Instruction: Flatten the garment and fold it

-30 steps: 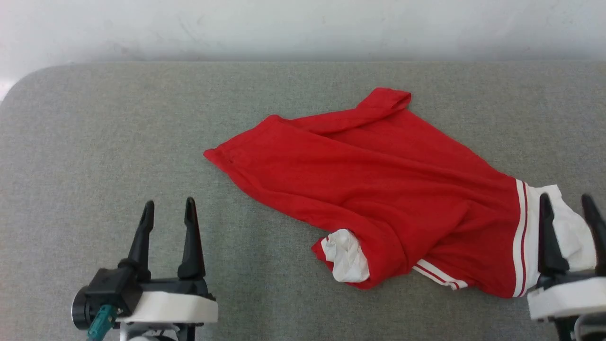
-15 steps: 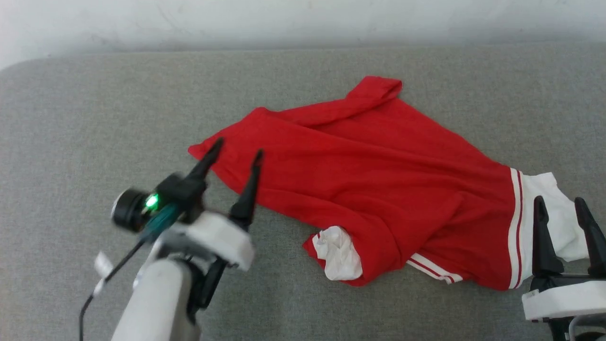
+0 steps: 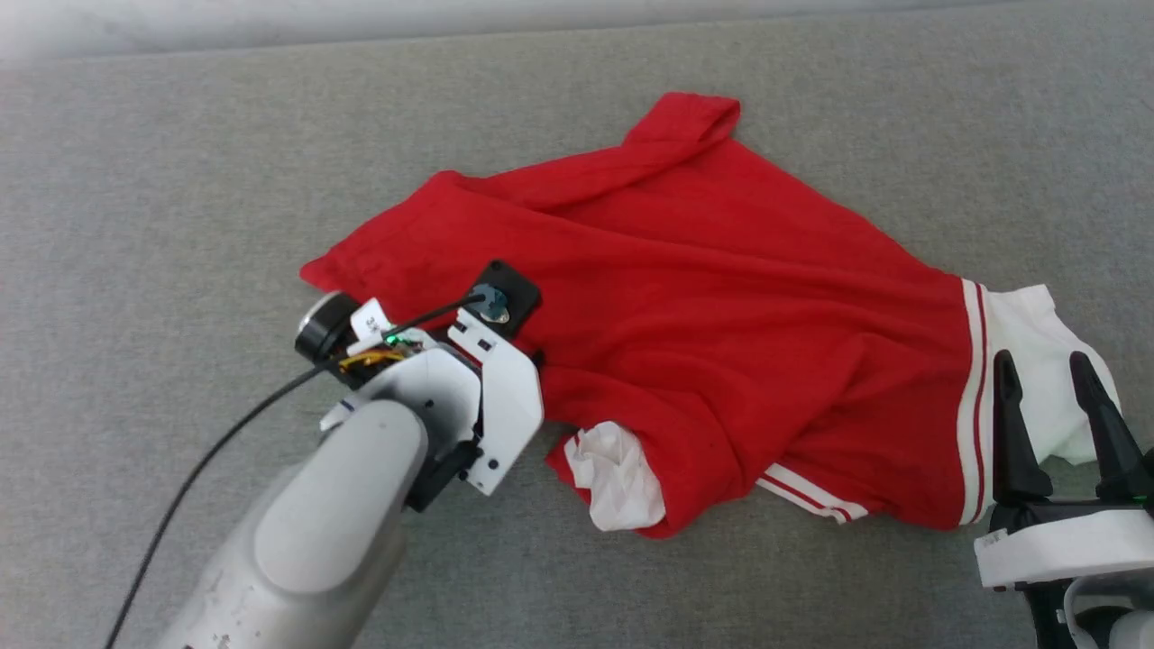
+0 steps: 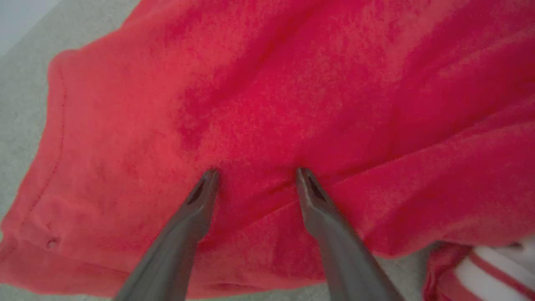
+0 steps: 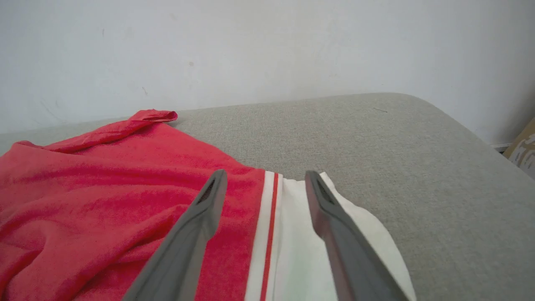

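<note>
The garment (image 3: 721, 297) is a red T-shirt lying crumpled on the grey padded table (image 3: 135, 180), with one white sleeve (image 3: 1028, 342) at the right and another bunched up (image 3: 618, 478) at the front. In the left wrist view my left gripper (image 4: 256, 173) points down at the red cloth (image 4: 292, 83) near its left corner, open, fingertips at the fabric with a fold between them. The left arm (image 3: 433, 397) hides those fingers in the head view. My right gripper (image 3: 1046, 374) stands open at the lower right, over the white sleeve (image 5: 301, 251) and striped trim (image 5: 269, 217).
A pale wall (image 5: 250, 42) rises behind the table. The table's rounded right edge (image 5: 480, 138) falls away to the floor, where a brownish object (image 5: 522, 150) shows. Bare grey surface (image 3: 135, 180) lies left of the shirt.
My left arm has swung forward and right from the front left onto the shirt's left part, tipping its fingers down. The head camera has tilted down. The right gripper has sunk a little.
</note>
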`<state>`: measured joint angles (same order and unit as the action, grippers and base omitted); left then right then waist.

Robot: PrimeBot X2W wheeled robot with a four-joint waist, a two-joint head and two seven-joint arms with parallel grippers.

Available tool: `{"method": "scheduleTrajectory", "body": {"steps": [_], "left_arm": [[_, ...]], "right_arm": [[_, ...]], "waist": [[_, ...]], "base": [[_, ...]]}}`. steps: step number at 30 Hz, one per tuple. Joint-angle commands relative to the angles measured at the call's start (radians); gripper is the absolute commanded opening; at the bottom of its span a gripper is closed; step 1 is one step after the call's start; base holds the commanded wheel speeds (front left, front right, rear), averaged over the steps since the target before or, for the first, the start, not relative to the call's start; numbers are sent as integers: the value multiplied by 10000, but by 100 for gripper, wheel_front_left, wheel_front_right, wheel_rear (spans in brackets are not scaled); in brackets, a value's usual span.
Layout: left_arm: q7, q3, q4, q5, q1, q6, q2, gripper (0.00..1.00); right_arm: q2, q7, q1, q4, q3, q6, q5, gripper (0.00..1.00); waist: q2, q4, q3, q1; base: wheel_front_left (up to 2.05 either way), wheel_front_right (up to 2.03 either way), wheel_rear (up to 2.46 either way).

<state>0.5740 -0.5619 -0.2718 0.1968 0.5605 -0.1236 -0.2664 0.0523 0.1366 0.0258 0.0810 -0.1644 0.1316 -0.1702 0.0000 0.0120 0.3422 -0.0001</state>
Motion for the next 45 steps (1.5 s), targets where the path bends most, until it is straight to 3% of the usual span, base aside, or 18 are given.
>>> {"method": "scheduleTrajectory", "body": {"steps": [1, 2, 6, 10, 17, 23, 26, 27, 29, 30, 38, 45], "left_arm": [[329, -399, -407, 133, -176, -68, -168, 48], [258, -429, -417, 157, -121, -68, -240, 0], [-156, -217, -356, 468, -82, -15, -226, 0], [-469, 587, 274, 1261, 290, 75, -120, 0], [-925, 1777, 1125, 1210, 2294, 78, -1238, 0], [-2208, 2165, 155, 853, 3548, 102, -1734, 0], [-3009, 2231, -676, 493, 3889, 347, -1823, 0], [-3217, 2249, -962, 410, 3968, 438, -1831, 11], [-3457, 2296, -1549, 407, 4056, 575, -1749, 49], [-3571, 2307, -1783, 435, 4100, 597, -1693, 100], [-4812, 2455, -2316, 947, 4303, 506, -1146, 100], [-4753, 2350, -625, 1331, 3324, 476, -1031, 100]], "right_arm": [[-20, 89, -93, -49, -45, -9, -91, 100], [-20, 104, -88, -72, -49, -9, -99, 100], [-20, 129, -46, -187, -68, -9, -131, 100], [-20, 111, -52, -210, -69, -9, -179, 100], [-20, 146, -297, -15, 104, -9, -280, 100], [-20, 273, -663, -113, 196, -9, -347, 100], [-20, 363, -841, -152, 251, -9, -374, 100], [-20, 387, -895, -166, 258, -9, -375, 100], [-20, 436, -991, -198, 261, -9, -376, 100], [-20, 460, -1032, -217, 258, -9, -375, 100], [-20, 526, -1135, -513, 197, -9, -284, 100], [-20, 378, -847, -786, 126, -9, -252, 100]], "waist": [[0, -170, 129, 1], [0, -190, 122, 1], [0, -213, -31, 1], [0, -195, -111, 1], [0, -467, 608, 1], [0, -881, 1471, 1], [0, -1073, 1848, 1], [0, -1123, 1972, 1], [0, -1172, 2145, 1], [0, -1177, 2205, 1], [0, -754, 1772, 1], [0, -169, 511, 1]], "base": [[0, 0, 0], [0, 0, 0], [0, 0, 0], [0, 0, 0], [0, 0, 0], [0, 0, 0], [0, 0, 0], [0, 0, 0], [0, 0, 0], [0, 0, 0], [0, 0, 0], [0, 0, 0]]}}
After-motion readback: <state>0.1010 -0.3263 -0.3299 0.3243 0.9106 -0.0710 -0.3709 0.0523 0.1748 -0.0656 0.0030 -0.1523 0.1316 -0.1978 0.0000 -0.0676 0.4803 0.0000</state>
